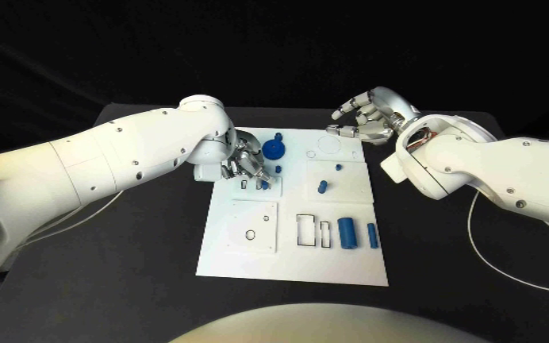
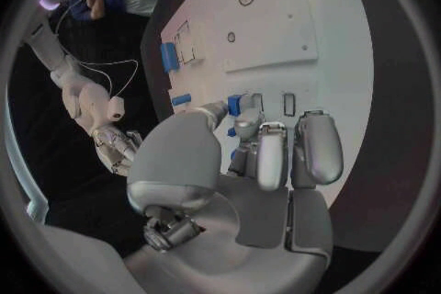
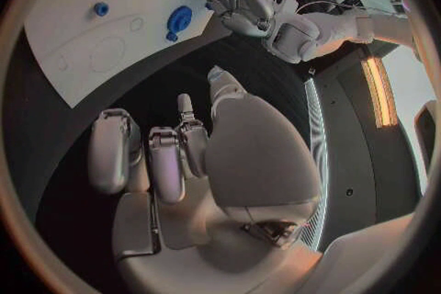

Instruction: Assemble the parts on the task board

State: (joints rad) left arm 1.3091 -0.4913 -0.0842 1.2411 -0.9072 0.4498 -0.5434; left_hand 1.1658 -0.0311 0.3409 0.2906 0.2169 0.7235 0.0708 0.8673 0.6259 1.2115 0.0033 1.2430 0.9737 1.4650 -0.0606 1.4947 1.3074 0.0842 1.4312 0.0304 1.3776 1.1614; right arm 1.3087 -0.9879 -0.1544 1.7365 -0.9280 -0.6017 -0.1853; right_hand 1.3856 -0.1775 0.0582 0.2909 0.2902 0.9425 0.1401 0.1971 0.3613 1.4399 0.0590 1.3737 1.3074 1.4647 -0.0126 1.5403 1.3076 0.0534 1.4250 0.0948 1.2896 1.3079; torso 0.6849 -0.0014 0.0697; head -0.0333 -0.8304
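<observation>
The white task board [image 1: 297, 260] lies in the middle of the black table. My left hand [image 1: 243, 164] reaches down over its far left part for a small blue part [image 2: 237, 104], thumb and fingers still partly open, beside the narrow slots [image 2: 289, 104]. A round blue part [image 1: 274, 149] stands just beyond that hand. Two small blue parts [image 1: 323, 186] sit near the board's middle, and two blue cylinders [image 1: 347, 234] lie nearer me on the right. My right hand [image 1: 364, 117] hovers off the board's far right corner with fingers apart, holding nothing.
Empty cut-outs show on the board: a ring [image 1: 251, 235] on the near left panel, rectangular slots [image 1: 307, 230] beside the cylinders and a faint circle [image 1: 328, 144] at the far right. Black table [image 1: 137, 279] surrounds the board on all sides.
</observation>
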